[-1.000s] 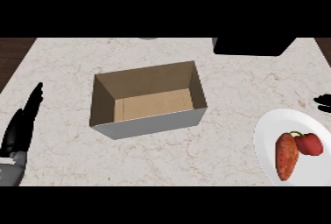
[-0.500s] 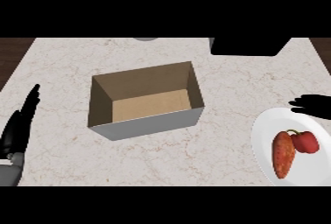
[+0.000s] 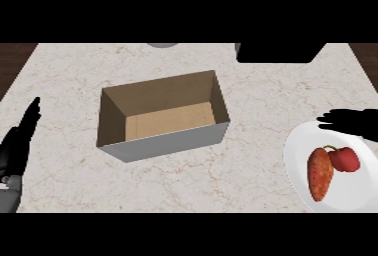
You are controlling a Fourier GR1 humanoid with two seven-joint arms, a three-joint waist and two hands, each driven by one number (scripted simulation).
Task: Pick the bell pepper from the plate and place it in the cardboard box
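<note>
On the tabletop (image 3: 251, 175), the cardboard box (image 3: 162, 117) sits well left of the plate (image 3: 301, 156). The right robot hand (image 3: 354, 122), fingers stretched and empty, hovers at the plate's far rim. The bell pepper (image 3: 344, 159) lies on the plate just beyond it, toward the robot.

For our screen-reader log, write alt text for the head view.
A red bell pepper lies beside an oblong orange vegetable on a white plate at right, with the open right hand over the plate's far edge. An open cardboard box stands mid-counter, and the left hand rests open at the left edge.
</note>
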